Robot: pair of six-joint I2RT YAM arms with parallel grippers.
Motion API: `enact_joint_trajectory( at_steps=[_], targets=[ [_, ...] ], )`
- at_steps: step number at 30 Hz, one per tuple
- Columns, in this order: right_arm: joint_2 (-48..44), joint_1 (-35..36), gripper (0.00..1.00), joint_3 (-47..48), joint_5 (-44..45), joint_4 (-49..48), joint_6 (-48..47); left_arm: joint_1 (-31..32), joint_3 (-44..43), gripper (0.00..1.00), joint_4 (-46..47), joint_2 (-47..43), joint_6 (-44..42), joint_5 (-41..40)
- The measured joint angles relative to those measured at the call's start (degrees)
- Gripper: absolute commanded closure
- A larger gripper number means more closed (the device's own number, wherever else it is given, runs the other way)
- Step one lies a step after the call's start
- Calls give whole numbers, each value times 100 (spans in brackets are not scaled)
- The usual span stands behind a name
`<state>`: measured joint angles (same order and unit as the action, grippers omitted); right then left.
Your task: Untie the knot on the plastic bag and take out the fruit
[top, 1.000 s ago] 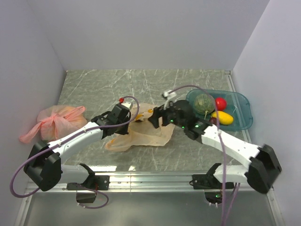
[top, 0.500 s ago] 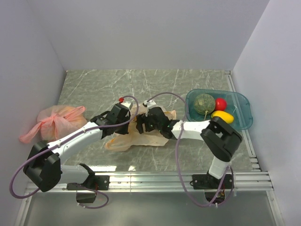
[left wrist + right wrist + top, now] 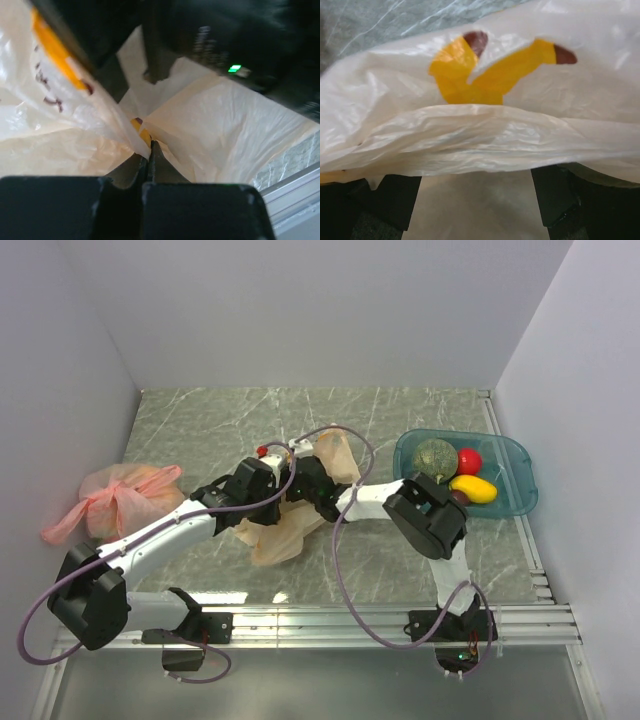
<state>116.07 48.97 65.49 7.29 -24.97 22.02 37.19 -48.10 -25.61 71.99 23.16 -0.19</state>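
Observation:
The pale beige plastic bag [image 3: 275,535] lies crumpled at mid table, one flap raised [image 3: 335,455]. No knot shows in any view. My left gripper [image 3: 258,485] is shut on a fold of the bag's film [image 3: 125,132], its jaws pressed together [image 3: 147,150]. My right gripper [image 3: 305,488] reaches far left against the bag; its fingers [image 3: 395,200] stand wide apart with bag film [image 3: 480,135] draped across them. The netted melon [image 3: 435,457], red fruit [image 3: 468,460], yellow fruit [image 3: 473,488] and a small dark purple fruit [image 3: 458,497] sit in the teal tray [image 3: 515,455].
A knotted pink bag [image 3: 115,498] lies at the left by the wall. The teal tray stands at the right by the wall. A metal rail [image 3: 320,618] runs along the near edge. Cables loop above both wrists.
My right arm has swung left from beside the tray into the bag. The bag has bunched up and one flap has risen. My left gripper has held its place.

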Motion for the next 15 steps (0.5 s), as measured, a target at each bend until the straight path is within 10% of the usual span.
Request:
enact_joint_trajectory(
  at_steps=[8,15],
  targets=[
    [431,0,14,323,-1049,-186,-37,-4,0,99,7,33,0,87],
    [654,0,66,463,-1185,-337,118,-4,0,99,2,127,2,120]
  ],
)
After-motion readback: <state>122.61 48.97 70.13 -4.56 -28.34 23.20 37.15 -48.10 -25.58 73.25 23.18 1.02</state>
